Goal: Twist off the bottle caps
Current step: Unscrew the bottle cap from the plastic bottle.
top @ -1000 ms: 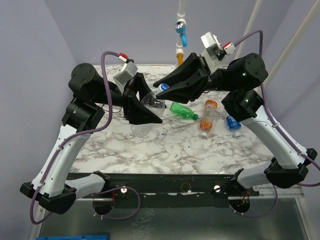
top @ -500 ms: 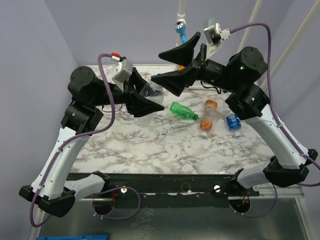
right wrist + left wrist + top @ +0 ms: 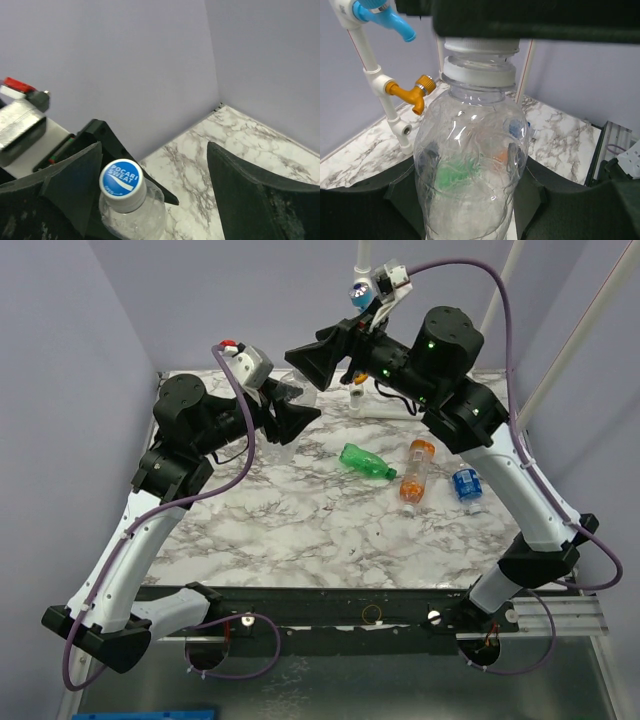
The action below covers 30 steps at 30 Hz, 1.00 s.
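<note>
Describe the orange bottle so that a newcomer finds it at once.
On the marble table, three bottles lie right of centre. The orange bottle is the middle one, flanked by the green bottle and the blue-labelled bottle; it alone is orange.

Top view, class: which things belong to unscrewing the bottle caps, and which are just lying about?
Job in hand: clear bottle in the left gripper, its cap, green bottle, orange bottle, blue-label bottle, open right gripper.
Lying about: blue tap, orange tap, white pipe.

Near half of the marble table [image 3: 300, 540] offers passage — green bottle [image 3: 366, 462], orange bottle [image 3: 414, 472] and blue-labelled bottle [image 3: 466, 486] block right-centre, tap pipe [image 3: 372, 75] behind
</note>
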Each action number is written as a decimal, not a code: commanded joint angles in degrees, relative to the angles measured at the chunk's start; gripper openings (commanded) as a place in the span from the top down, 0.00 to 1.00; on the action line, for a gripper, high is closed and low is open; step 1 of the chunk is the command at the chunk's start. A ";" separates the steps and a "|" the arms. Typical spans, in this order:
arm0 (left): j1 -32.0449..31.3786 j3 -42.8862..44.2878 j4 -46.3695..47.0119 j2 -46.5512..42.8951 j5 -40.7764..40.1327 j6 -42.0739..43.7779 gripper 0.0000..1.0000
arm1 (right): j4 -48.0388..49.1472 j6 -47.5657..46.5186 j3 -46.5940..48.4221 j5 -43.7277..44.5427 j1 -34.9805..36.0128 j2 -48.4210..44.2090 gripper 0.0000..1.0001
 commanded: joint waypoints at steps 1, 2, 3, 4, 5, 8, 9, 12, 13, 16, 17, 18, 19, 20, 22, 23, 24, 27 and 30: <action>-0.27 0.29 -0.27 -0.09 -3.97 1.39 1.00 | -2.56 0.83 1.34 2.29 0.39 1.24 0.17; -0.27 0.29 -0.27 -0.16 -4.06 1.48 1.00 | -2.07 1.06 1.06 2.20 0.35 1.15 0.19; -0.19 0.29 -0.27 -0.17 -4.23 1.51 1.00 | -1.69 1.21 0.56 1.78 0.35 1.14 0.22; -0.26 0.28 -0.31 -0.16 -4.31 1.50 1.00 | -1.25 1.39 0.25 1.34 0.35 1.08 0.24; -0.25 0.28 -0.28 -0.16 -4.33 1.54 1.00 | -0.99 1.65 -0.01 1.01 0.35 1.00 0.28; -0.25 0.27 -0.27 -0.17 -4.18 1.51 1.00 | -0.40 2.02 -0.68 0.66 0.39 0.80 0.45; -0.26 0.26 -0.32 -0.16 -3.99 1.57 1.00 | 0.02 2.05 -1.02 0.58 0.37 0.61 0.54; -0.26 0.20 -0.29 -0.15 -3.42 1.50 1.00 | 1.29 2.39 -2.31 -0.12 0.35 -0.47 0.79; -0.25 0.20 -0.27 -0.18 -2.83 1.45 1.00 | 1.51 2.34 -2.39 -0.71 0.35 -0.74 0.85; -0.27 0.48 -0.34 -0.25 1.99 0.10 1.00 | 2.26 1.30 -2.65 -4.07 0.35 -1.98 0.98; -0.27 0.72 -0.29 -0.30 6.21 -1.07 1.00 | 2.76 0.60 -2.86 -6.39 0.27 -2.61 0.99; -0.27 1.07 -0.08 -0.40 11.14 -2.42 1.00 | 3.97 -0.13 -3.65 -10.49 0.26 -3.59 0.99; -0.26 1.31 0.40 -0.64 18.48 -3.56 1.00 | 5.40 -1.17 -4.99 -14.76 0.28 -4.74 0.99; -0.26 1.57 1.50 -0.79 24.93 -5.21 1.00 | 7.69 -1.98 -6.60 -20.23 0.26 -6.33 0.99; -0.64 2.91 2.89 -0.22 34.79 -10.01 1.00 | 12.34 -2.54 -10.56 -30.42 0.26 -9.47 0.99; -0.96 3.61 2.88 0.05 36.88 -11.89 1.00 | 14.23 -2.09 -12.27 -33.75 0.25 -10.86 0.99; -1.05 4.20 2.90 0.05 38.31 -13.10 1.00 | 15.68 -1.77 -13.04 -36.02 0.21 -11.77 0.99; -1.06 4.53 2.99 -0.44 42.43 -14.00 1.00 | 17.88 -1.89 -14.08 -39.94 0.17 -14.18 1.00; -1.04 3.26 2.99 -0.88 44.58 -14.58 1.00 | 17.52 -2.88 -13.14 -43.08 0.17 -15.52 0.99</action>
